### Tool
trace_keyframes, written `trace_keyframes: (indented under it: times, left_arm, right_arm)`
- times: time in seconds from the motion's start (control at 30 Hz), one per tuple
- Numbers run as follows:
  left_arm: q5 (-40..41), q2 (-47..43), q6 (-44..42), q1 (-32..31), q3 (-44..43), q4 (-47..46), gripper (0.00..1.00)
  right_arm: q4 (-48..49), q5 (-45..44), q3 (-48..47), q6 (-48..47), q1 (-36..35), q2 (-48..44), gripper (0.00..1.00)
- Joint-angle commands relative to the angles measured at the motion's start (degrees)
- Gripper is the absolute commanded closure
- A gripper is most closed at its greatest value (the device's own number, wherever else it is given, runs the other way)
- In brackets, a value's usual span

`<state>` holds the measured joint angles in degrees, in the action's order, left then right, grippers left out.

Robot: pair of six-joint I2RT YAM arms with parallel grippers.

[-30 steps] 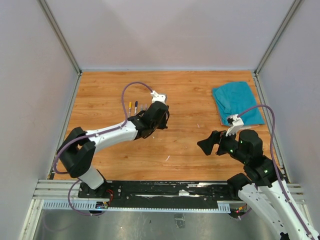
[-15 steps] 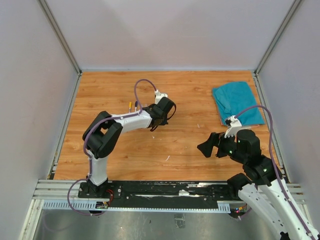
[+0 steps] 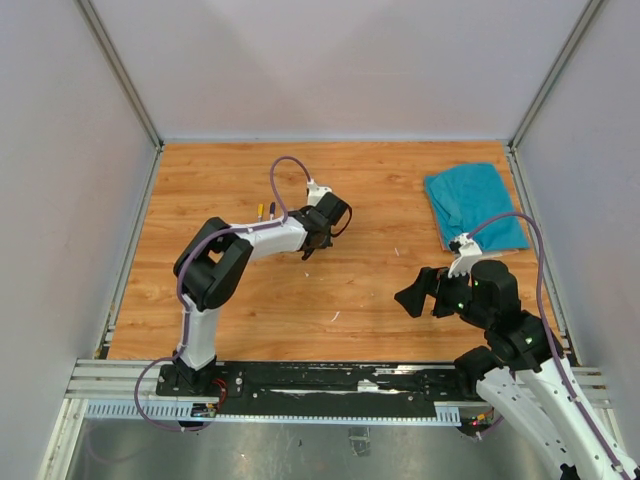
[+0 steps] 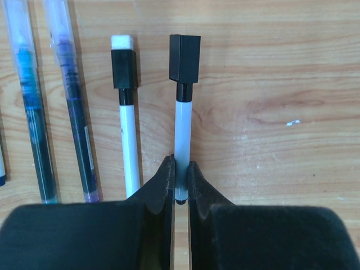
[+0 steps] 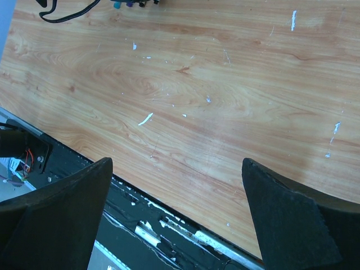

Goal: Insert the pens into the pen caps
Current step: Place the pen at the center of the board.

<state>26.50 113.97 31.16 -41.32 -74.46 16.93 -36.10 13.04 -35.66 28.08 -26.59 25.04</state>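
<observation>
My left gripper (image 4: 180, 171) is shut on the lower end of a white pen (image 4: 183, 129) lying on the wooden table. That pen wears a black cap (image 4: 184, 58) at its far end. Beside it on the left lies a second white pen (image 4: 129, 146) with its own black cap (image 4: 124, 68). Two clear pens, one blue-inked (image 4: 29, 107) and one purple-inked (image 4: 73, 107), lie further left. In the top view the left gripper (image 3: 320, 228) covers most of the row; a yellow-ended pen (image 3: 261, 211) and a dark one (image 3: 272, 209) show beside it. My right gripper (image 3: 408, 294) is open and empty.
A folded teal cloth (image 3: 473, 203) lies at the back right. The right wrist view shows my right gripper (image 5: 180, 216) over bare wood with pale scraps (image 5: 145, 118) and the black rail (image 5: 169, 225) at the table's near edge. Grey walls enclose the table.
My left arm has folded its elbow inward and the gripper has come down over the pen row. The right arm has barely moved.
</observation>
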Motion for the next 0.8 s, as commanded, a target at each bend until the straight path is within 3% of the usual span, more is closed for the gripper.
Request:
trace_keyframes:
  times: [0.0,0.13,0.37,0.77]
  left_arm:
    - [2.3,2.4,0.5,0.4,-2.3,1.0,0.91]
    - [3.0,3.1,0.9,0.5,-2.4,1.0,0.79]
    - [2.4,3.6,1.4,0.5,-2.2,0.9,0.7]
    - [2.2,1.2,2.2,0.5,0.8,0.3,0.81]
  right_arm:
    - [-0.6,-0.1,0.5,-0.6,0.8,-0.2,0.03]
    - [-0.6,0.1,0.6,-0.6,0.9,-0.2,0.03]
    - [-1.0,0.1,0.4,-0.7,0.9,-0.3,0.03]
    - [-1.2,0.5,0.2,-0.5,0.8,-0.4,0.03]
